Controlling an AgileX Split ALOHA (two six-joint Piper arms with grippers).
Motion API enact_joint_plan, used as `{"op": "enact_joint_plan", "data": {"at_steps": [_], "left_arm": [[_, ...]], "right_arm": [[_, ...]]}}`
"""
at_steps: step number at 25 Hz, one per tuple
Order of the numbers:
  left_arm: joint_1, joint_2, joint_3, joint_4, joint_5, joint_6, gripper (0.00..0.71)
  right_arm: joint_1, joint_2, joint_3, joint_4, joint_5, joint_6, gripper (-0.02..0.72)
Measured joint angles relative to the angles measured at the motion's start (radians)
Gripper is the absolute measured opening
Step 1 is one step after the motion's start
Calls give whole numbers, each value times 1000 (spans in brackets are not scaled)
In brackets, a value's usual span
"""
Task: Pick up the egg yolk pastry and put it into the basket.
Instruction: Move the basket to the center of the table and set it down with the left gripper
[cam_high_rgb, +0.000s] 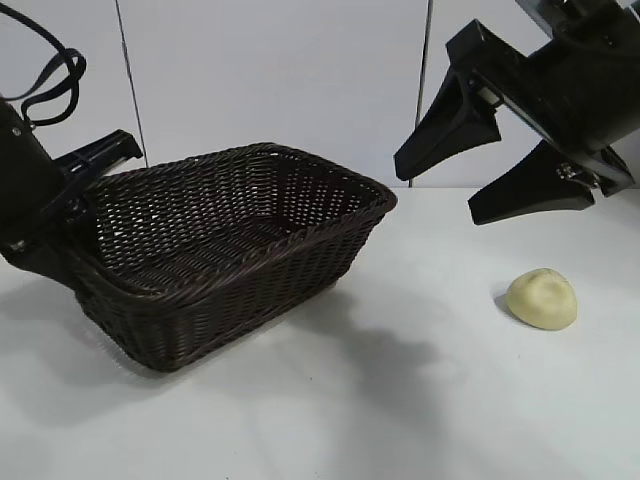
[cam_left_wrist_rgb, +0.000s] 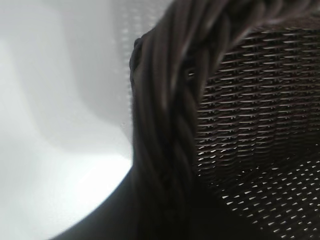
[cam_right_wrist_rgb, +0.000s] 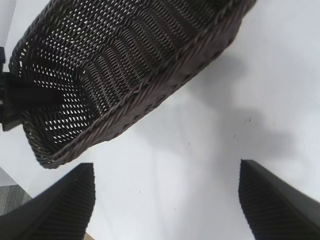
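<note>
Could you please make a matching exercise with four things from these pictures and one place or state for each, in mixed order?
Things:
1. egg yolk pastry
2. basket
3. left hand
4. right hand

Places or states:
A. open, raised above the table
B. on the table, outside the basket
C. at the basket's rim, closed on it
D. nothing inside it

Pairs: 1-B, 2-D, 3-C, 4-A
</note>
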Motion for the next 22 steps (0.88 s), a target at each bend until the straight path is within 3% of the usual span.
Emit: {"op": "enact_joint_plan", "data": {"at_steps": [6,13,22], "left_arm": [[54,3,-97,-46,100,295,98],[54,107,-239,-51,239,467,98],[54,179,-310,-49,290,630,98]], "right_arm": [[0,0,0,0,0,0,568],[0,0,0,0,0,0,568],[0,0,0,-11,1,0,568]]}}
